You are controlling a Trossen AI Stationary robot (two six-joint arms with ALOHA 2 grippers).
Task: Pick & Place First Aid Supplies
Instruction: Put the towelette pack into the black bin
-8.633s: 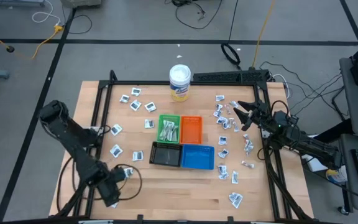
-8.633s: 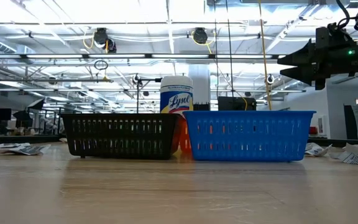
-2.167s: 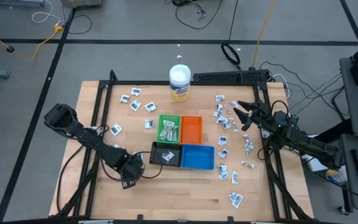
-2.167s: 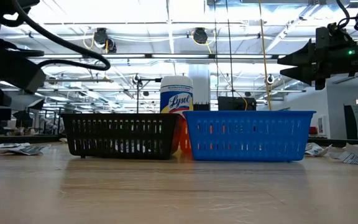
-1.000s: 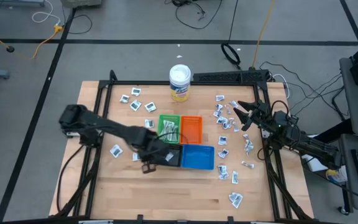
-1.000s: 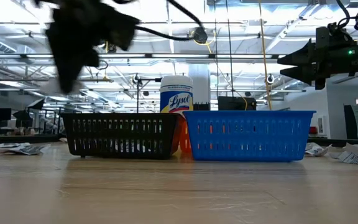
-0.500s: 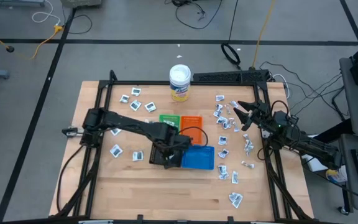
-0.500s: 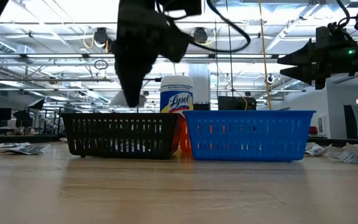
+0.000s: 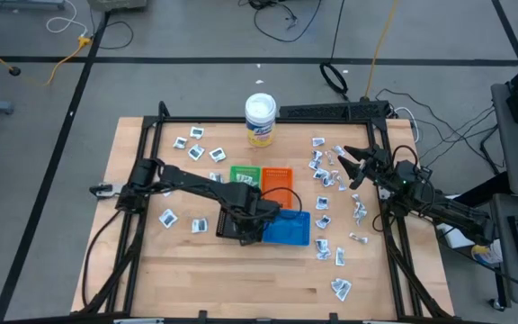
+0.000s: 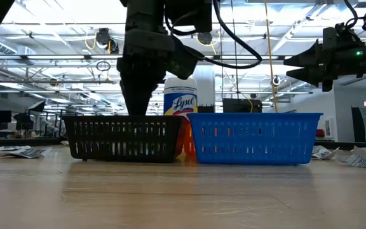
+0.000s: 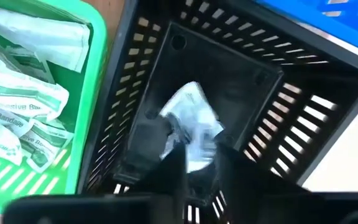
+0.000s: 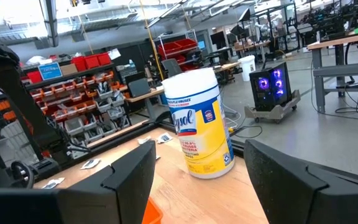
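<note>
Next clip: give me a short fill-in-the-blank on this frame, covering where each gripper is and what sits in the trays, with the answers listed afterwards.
1. The left gripper hangs over the ____ tray, a white packet by its fingertips.
2. Wrapped bandages lie in the ____ tray.
3. The right gripper waits with its jaws ____ over the scattered packets on the table's right side.
4. The yellow-labelled tub has a ____ lid.

Missing words: black; green; open; white

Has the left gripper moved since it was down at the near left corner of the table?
Yes. The left gripper has swung right and inward, now over the black tray.
</note>
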